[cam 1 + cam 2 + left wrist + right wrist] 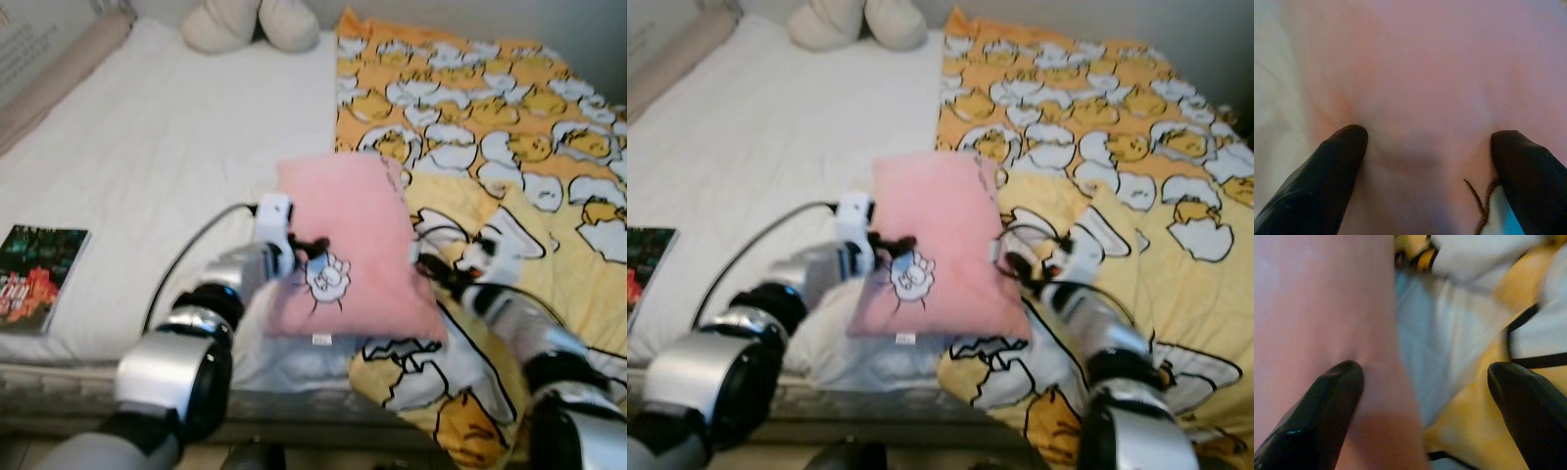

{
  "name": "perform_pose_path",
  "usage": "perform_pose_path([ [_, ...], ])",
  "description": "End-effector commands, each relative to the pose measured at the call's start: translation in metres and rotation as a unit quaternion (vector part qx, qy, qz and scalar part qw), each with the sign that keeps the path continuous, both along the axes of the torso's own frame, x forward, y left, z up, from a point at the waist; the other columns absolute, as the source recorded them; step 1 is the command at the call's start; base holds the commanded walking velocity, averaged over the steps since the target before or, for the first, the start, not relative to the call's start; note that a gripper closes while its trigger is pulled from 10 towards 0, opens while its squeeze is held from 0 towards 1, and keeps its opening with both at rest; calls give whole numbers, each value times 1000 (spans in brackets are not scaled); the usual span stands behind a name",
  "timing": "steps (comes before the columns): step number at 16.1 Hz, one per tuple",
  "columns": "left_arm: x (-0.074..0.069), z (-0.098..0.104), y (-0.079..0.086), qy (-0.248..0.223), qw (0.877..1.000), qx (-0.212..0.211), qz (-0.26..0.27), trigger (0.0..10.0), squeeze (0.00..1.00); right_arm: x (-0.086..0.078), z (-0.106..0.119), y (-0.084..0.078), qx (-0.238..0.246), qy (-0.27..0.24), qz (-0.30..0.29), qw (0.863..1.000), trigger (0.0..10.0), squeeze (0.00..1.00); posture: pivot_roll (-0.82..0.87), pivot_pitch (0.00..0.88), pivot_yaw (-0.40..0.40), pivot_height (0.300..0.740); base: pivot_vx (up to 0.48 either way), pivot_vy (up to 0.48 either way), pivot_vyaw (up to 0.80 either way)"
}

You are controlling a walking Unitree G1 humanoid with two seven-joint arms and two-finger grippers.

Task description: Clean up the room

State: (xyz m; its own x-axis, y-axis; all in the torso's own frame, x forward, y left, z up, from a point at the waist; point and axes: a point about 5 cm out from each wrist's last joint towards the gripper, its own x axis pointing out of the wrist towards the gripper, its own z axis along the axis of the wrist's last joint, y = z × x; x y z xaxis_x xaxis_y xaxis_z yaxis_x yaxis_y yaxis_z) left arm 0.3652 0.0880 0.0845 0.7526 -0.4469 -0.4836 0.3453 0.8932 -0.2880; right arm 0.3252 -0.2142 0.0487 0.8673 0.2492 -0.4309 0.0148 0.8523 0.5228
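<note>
Pillow [358, 240]: plain pink, small white cartoon print with dark outline near lower edge, white tag at hem.
Blanket [509, 127]: orange at far end, paler yellow nearer, covered with white cracked-eggshell and yellow yolk cartoon figures, black outlines.
Sheet [167, 147]: plain white.
Cushions [250, 22] at head of bed: cream.
Bolster [59, 73] along left edge: beige-pink.
Book [34, 277]: dark green-black cover with red-orange picture.
Left gripper [1425, 152]: black fingers [1317, 191]; arms silver and black.
Right gripper [1425, 391]: black fingers [1317, 416].
</note>
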Motion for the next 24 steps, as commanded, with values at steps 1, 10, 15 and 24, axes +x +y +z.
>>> perform_pose_path([
  [1, -9, -16, 0, 32, 999, 5, 7, 10000, 0, 2, -1, 5, -5, 3, 6, 1000, 10000, 0, -55, 142, -9, 740, 0, 0, 0],
  [10, -18, -23, -18, 51, 998, -25, -2, 10000, 0, 27, 78, 0, -106, -137, 60, 983, 10000, 0, -31, 137, -45, 740, 0, 0, 0],
  [15, -10, -13, -13, 36, 999, -27, -9, 10000, 0, 16, 64, 8, -1, -114, 68, 991, 10000, 0, -24, 120, -38, 740, 0, 0, 0],
  [24, -10, -15, -4, 40, 999, -30, 12, 8235, 0, 3, -12, 47, 32, 25, 54, 998, 0, 0, 52, 76, -30, 740, 0, 0, 0],
])
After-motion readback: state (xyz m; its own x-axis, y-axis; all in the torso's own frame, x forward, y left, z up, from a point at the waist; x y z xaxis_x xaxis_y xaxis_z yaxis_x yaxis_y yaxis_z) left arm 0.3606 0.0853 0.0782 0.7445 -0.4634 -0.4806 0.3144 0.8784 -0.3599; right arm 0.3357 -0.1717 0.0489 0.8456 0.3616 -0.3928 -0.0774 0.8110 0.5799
